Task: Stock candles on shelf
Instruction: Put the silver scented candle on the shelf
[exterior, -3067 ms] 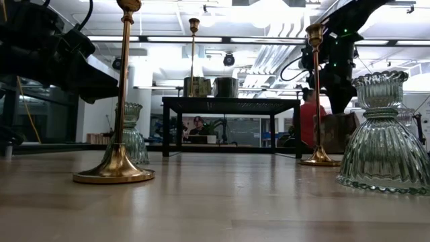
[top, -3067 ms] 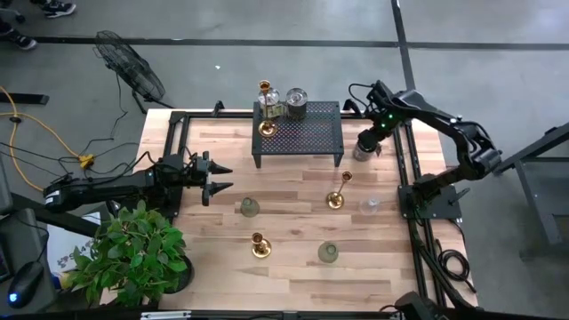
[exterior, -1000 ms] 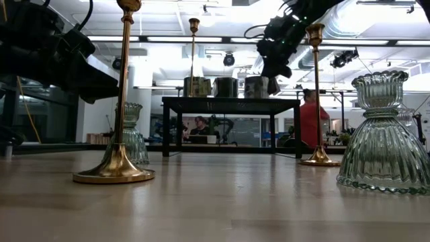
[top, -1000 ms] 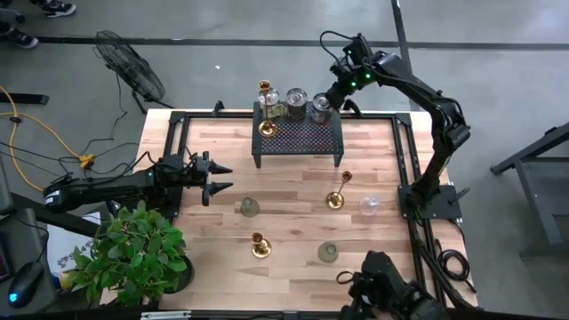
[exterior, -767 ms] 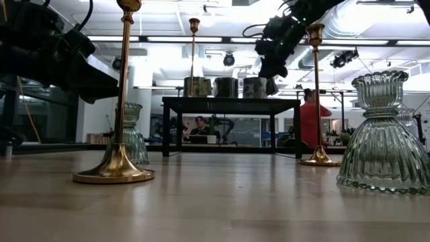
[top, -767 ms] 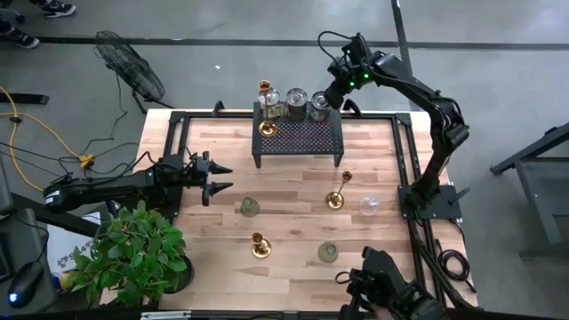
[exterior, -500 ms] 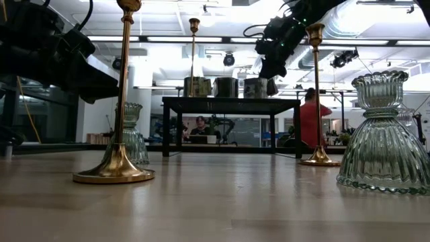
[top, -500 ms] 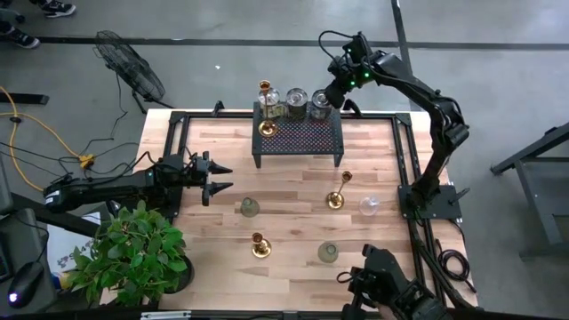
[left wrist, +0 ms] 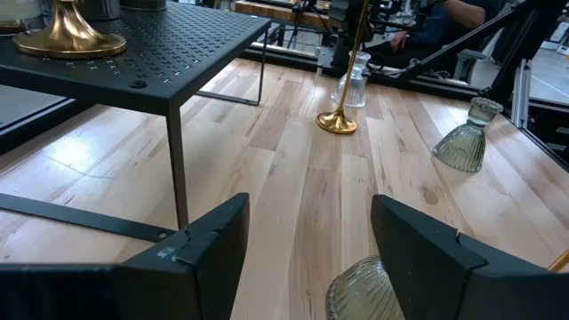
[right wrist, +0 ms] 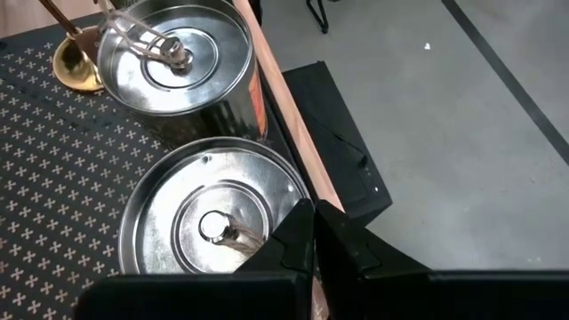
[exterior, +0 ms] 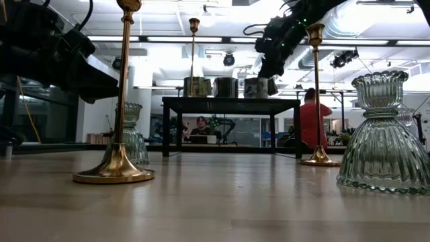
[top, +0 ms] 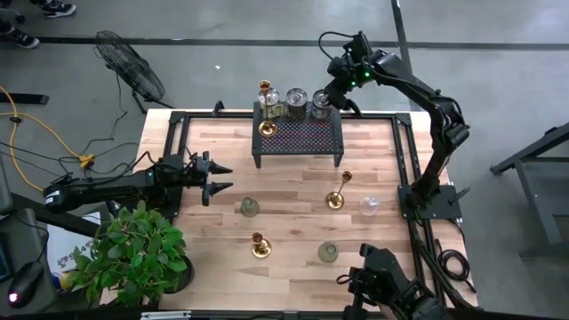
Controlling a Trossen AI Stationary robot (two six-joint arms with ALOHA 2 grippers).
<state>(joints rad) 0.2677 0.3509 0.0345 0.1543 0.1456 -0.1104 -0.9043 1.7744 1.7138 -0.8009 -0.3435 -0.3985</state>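
Pale wood planks form the counter point(top: 293, 222), ringed by grey concrete floor. No writing is legible. Black perforated metal shelf point(top: 302, 135) carries lidded metal-topped candles point(top: 295, 100) along its far edge, beside a brass candlestick point(top: 265, 107). Right claw point(top: 331, 96), closed, sits just over the end candle. Left claw point(top: 219, 177), spread wide, waits left of the shelf.

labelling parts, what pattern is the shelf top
Black metal, perforated all over with small cross-shaped holes in rows: the shelf top shows best in the right wrist view.
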